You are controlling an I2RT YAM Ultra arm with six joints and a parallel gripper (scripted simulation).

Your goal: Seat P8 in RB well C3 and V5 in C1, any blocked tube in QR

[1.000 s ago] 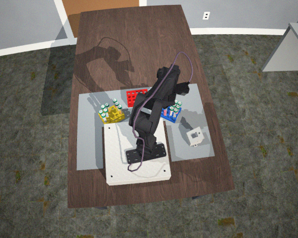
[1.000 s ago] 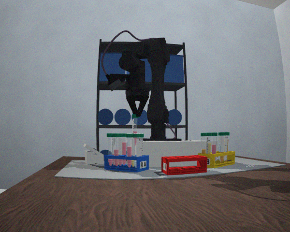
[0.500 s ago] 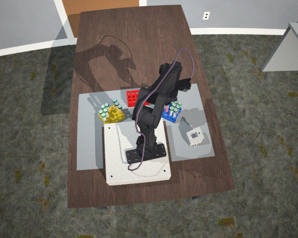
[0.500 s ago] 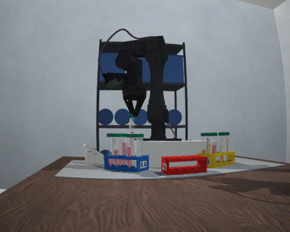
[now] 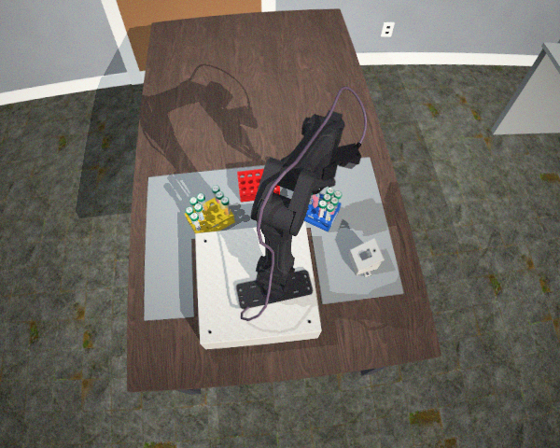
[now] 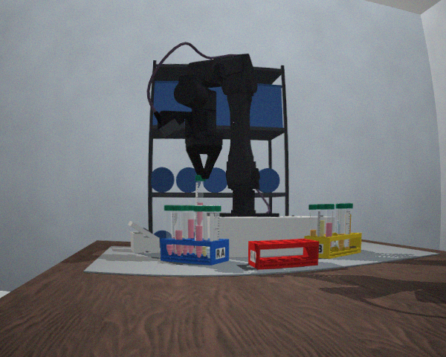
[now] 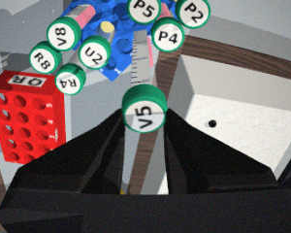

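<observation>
My gripper is shut on tube V5, by its green cap. The tube hangs upright, above the caps of the other tubes. In the exterior view it is behind the blue source rack RA; in the wrist view RA is beyond it. RA holds several green-capped tubes. The yellow destination rack RB also holds several tubes, with labels too small to read. The red quarantine rack QR shows no tubes. I cannot make out P8.
In the wrist view, caps P5, P4, P2, U2 and R4 stand near the held tube. The arm's white plinth is close by. A white box stands beyond RA.
</observation>
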